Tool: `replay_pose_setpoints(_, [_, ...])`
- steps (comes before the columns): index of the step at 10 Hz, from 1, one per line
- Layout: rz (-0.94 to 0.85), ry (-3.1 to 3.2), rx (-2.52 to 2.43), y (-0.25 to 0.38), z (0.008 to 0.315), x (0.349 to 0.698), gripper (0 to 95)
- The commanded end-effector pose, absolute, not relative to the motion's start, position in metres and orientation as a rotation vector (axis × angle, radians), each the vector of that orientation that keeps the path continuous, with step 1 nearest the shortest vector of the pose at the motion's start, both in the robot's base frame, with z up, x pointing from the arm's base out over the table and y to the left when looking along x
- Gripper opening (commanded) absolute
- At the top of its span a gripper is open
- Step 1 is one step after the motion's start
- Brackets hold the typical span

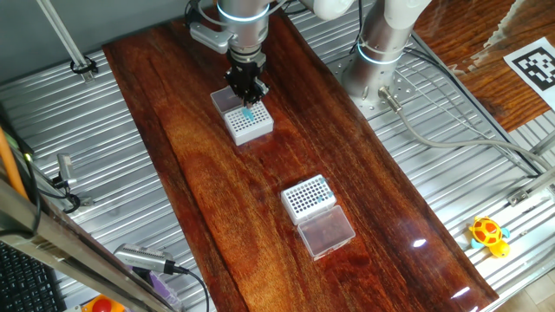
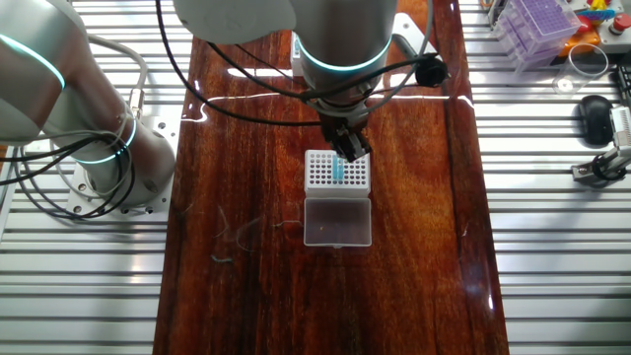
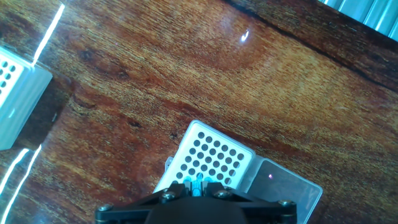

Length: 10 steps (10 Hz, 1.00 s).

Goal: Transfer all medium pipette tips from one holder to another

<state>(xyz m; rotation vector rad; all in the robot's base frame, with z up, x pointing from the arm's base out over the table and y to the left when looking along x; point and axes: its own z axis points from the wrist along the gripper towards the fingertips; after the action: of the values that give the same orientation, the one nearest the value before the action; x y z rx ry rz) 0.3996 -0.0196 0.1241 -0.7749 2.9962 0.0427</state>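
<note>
My gripper (image 1: 247, 94) hangs over a white rack (image 1: 251, 127) at the far end of the wooden board. It is shut on one teal-blue pipette tip (image 1: 250, 113), held upright with its lower end at the rack's hole grid; I cannot tell whether it sits in a hole. In the other fixed view the gripper (image 2: 344, 150) holds the tip (image 2: 338, 172) over the same rack (image 2: 322, 174). In the hand view the tip (image 3: 198, 185) shows between the fingers (image 3: 198, 182) above the rack (image 3: 214, 155). A second white rack (image 1: 309, 196) stands nearer, its holes dark.
Each rack has a clear lid lying open beside it (image 1: 325, 232) (image 2: 337, 221) (image 3: 287, 186). The second rack's corner (image 3: 15, 99) shows at the hand view's left edge. A second arm's base (image 1: 381, 52) stands on the ribbed metal table beside the board.
</note>
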Motion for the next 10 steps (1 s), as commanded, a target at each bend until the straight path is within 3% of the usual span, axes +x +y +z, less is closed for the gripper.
replay_pose_setpoints(1, [0.042, 2.996, -0.772, -0.0199, 0.1249, 0.3978, 0.0])
replay_pose_setpoints(10, [0.032, 2.994, -0.767, -0.015, 0.1173, 0.4013, 0.0])
